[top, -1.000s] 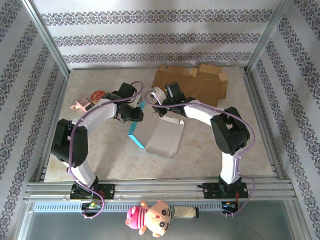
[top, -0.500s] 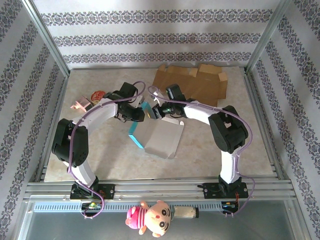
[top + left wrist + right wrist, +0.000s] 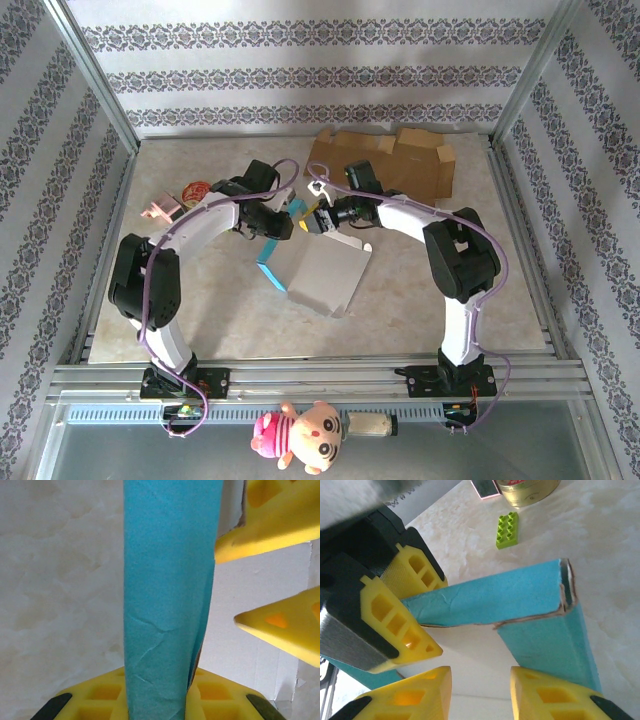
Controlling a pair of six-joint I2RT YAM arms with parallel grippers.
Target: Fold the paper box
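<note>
The left gripper point(image 3: 281, 226) is clamped on the upright teal flap point(image 3: 165, 580) of the paper box point(image 3: 325, 278); the box lies mid-table between the arms, white panel up; the right gripper point(image 3: 313, 221) hangs just beside the flap, jaws apart, holding nothing.

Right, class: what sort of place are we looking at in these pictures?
Probably a robot test cell: a left arm and right arm bolted to a metal frame, patterned screens walling in the table, and a box between them.
</note>
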